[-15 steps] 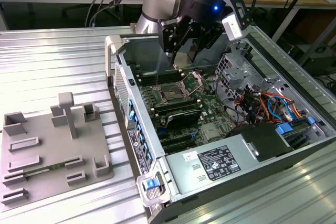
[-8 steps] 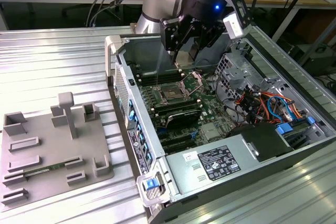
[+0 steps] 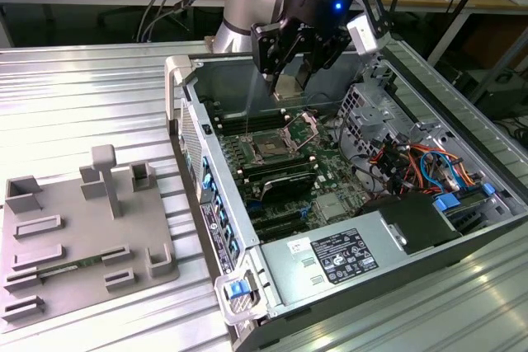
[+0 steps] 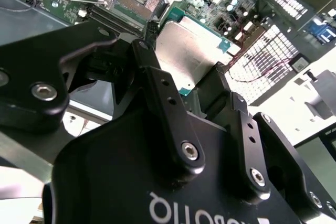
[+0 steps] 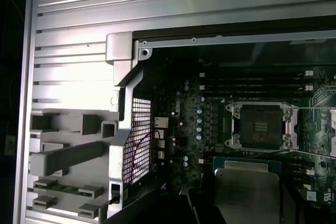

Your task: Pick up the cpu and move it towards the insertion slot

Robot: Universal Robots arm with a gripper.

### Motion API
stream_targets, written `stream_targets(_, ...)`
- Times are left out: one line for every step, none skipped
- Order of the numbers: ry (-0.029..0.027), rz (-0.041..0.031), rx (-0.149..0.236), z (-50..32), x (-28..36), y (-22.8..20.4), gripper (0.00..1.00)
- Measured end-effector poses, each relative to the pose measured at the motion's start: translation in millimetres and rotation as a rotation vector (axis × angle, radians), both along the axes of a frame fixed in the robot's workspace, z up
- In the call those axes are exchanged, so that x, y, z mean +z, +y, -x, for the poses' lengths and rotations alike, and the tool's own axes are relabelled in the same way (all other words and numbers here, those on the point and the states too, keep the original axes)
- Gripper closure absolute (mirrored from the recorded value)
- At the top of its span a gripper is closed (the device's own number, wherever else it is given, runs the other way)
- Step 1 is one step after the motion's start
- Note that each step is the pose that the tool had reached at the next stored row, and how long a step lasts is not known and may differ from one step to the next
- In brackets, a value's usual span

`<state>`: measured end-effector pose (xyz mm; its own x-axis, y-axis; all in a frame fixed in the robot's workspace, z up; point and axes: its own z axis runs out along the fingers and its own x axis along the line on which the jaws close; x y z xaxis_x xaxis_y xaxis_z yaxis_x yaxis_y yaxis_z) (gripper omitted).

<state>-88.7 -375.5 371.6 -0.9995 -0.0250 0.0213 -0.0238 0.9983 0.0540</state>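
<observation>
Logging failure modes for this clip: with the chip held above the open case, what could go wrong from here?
1. The pincer holds the cpu only by its edges, so it might tilt or slip.
2. The insertion slot lies open below, its hinged bracket raised beside it. A drop or skewed descent could hit the exposed centre or catch the bracket.

Open desktop computer case [image 3: 346, 228] lies on the ribbed metal table [image 3: 74, 96], toward the exterior view's right. Grey plastic fixture plate with raised blocks [image 3: 82, 237] lies on the table at the exterior view's left, apart from the case. Square silver-framed insertion slot [image 3: 270, 147] sits on the green motherboard [image 3: 318, 204] inside the case. Black two-finger gripper [image 3: 293, 80] hangs above the slot with the flat silvery square cpu [image 3: 290, 86] between its fingers, clear of the board.
</observation>
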Motion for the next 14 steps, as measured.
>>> stream_targets(-0.0001,-0.0001,0.0,-0.7,-0.2,1.2,0.45)
stream_targets(-0.0001,-0.0001,0.0,-1.6,-0.5,2.9,0.45)
stream_targets(0.0,-0.0001,0.0,-2.1,-0.6,3.9,0.45)
stream_targets(-0.0001,0.0,0.0,-3.0,-0.8,5.7,0.45)
stream_targets(-0.0001,0.0,0.0,-3.8,-1.1,7.1,0.45)
stream_targets(0.0,0.0,0.0,-4.7,-1.4,8.5,0.45)
stream_targets(0.0,0.0,0.0,-5.5,-1.6,9.7,0.45)
stream_targets(0.0,-0.0001,0.0,-6.3,-1.8,10.8,0.45)
stream_targets(-0.0001,-0.0001,0.0,-7.1,-2.0,12.0,0.45)
stream_targets(-0.0001,-0.0001,0.0,-7.8,-2.2,13.3,0.45)
stream_targets(-0.0001,-0.0001,0.0,-9.2,-2.7,15.7,0.45)
stream_targets(-0.0001,-0.0001,0.0,-9.9,-2.9,17.0,0.45)
stream_targets(-0.0001,0.0,0.0,-10.5,-3.1,18.2,0.45)
stream_targets(0.0001,0.0,0.0,-11.3,-3.2,19.7,0.45)
